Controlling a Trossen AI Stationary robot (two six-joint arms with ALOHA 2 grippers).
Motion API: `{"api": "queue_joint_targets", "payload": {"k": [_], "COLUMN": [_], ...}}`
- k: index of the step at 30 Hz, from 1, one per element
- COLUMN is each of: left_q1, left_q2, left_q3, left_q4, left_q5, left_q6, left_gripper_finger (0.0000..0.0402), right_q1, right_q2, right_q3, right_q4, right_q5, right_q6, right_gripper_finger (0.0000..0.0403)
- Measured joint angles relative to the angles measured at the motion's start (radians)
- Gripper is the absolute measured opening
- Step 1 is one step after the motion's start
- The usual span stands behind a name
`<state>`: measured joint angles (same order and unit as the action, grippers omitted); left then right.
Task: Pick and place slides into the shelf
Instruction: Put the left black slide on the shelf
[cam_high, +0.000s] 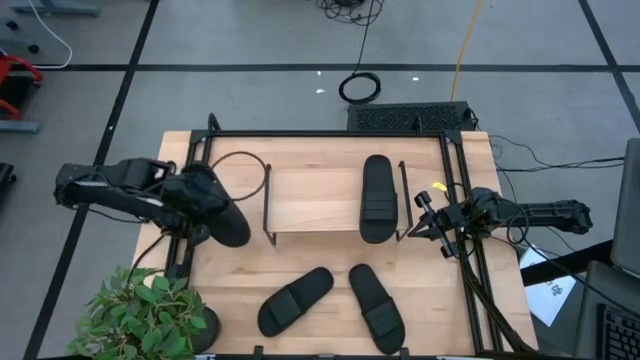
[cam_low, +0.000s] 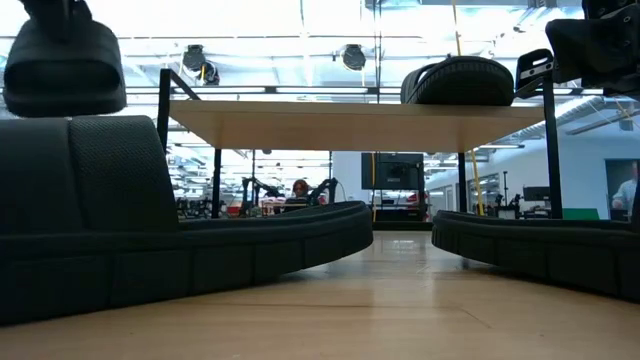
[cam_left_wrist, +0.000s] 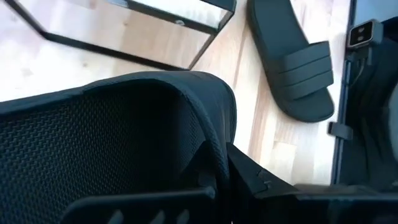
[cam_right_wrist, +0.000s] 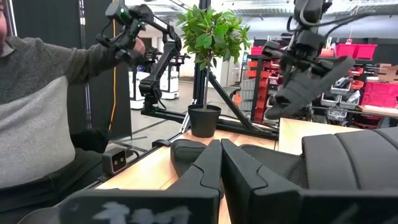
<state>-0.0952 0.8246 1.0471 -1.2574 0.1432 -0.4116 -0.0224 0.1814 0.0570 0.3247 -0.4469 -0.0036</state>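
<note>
My left gripper (cam_high: 207, 207) is shut on one black slide (cam_high: 228, 224), held in the air left of the shelf (cam_high: 310, 205). In the low view that slide (cam_low: 65, 62) hangs high at the left. A second slide (cam_high: 378, 198) lies flat on the shelf's wood top, toward its right end. Two more slides (cam_high: 295, 300) (cam_high: 377, 307) lie soles down on the table in front of the shelf. My right gripper (cam_high: 422, 218) waits shut beside the shelf's right end, holding nothing. My left gripper holds the slide by its wide strap (cam_left_wrist: 214, 134), coming from above and slanting down. The fingers (cam_left_wrist: 255, 180) close on the strap's edge; how far back the strap reaches between them is hidden by the slide itself. The slide hangs tilted below the gripper, lifted clear of the table.
A black frame (cam_high: 320, 134) runs round the tabletop and close past both arms. A potted plant (cam_high: 150, 312) stands at the near left corner. A person (cam_right_wrist: 37, 112) sits beyond the table's left side in the right wrist view. Bare wood lies between the shelf and the two near slides.
</note>
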Motion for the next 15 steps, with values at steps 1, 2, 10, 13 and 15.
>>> {"api": "queue_joint_targets", "payload": {"k": [1, 2, 10, 13, 15], "left_q1": [0.0, 0.0, 0.002, 0.021, 0.029], "left_q2": [0.0, 0.0, 0.069, 0.131, 0.181], "left_q3": [0.022, 0.045, 0.217, 0.28, 0.313], "left_q4": [-0.015, -0.016, 0.073, 0.138, 0.167], "left_q5": [-0.01, -0.014, 0.047, 0.082, 0.154], "left_q6": [0.012, 0.032, 0.302, 0.422, 0.512], "left_gripper_finger": [0.0004, 0.0004, 0.0004, 0.0003, 0.0003], "right_q1": [0.0, 0.0, 0.0, 0.0, 0.0], "right_q2": [0.0, 0.0, 0.0, 0.0, 0.0], "right_q3": [0.0, 0.0, 0.0, 0.0, 0.0], "right_q4": [0.0, 0.0, 0.0, 0.002, 0.002], "right_q5": [0.0, 0.0, 0.0, 0.0, 0.0], "right_q6": [0.0, 0.0, -0.002, -0.004, -0.004], "right_gripper_finger": [0.0, 0.0, 0.0, 0.0, 0.0]}}
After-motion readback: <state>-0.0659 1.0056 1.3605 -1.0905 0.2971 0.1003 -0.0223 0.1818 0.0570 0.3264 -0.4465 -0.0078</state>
